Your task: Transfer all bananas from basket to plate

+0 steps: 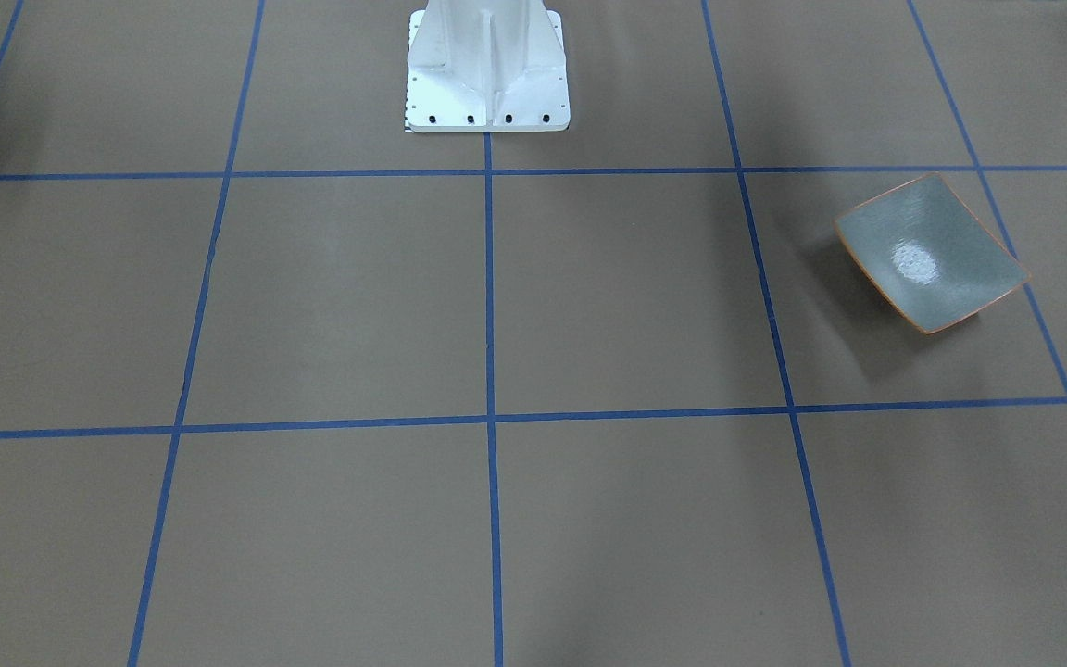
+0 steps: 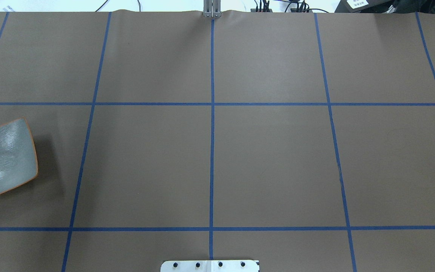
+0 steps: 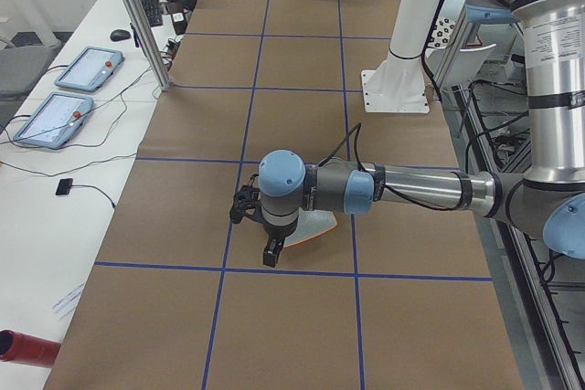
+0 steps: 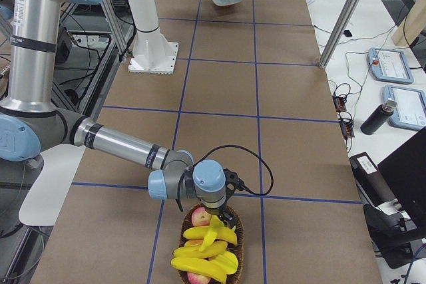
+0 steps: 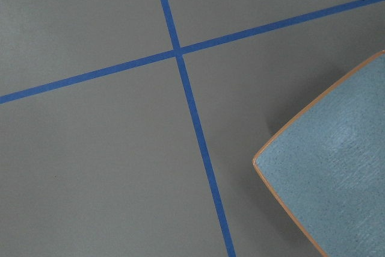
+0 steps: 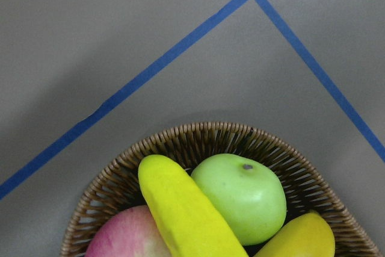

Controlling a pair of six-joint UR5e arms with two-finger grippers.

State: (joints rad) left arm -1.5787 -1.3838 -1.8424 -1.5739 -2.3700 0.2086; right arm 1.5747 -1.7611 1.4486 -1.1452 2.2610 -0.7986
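Several yellow bananas lie in a wicker basket with apples at the table's end. The right wrist view shows a banana and the basket rim close below. My right gripper hangs just over the basket's near rim, at the bananas; I cannot tell if it is open or shut. The grey-green plate with an orange rim is empty; it also shows in the overhead view and the left wrist view. My left gripper hovers at the plate's edge; it is open.
A green apple and a red apple lie in the basket beside the bananas. The white robot pedestal stands at the table's edge, halfway along its side. Blue tape lines grid the brown table cover. Tablets and cables lie on the side bench.
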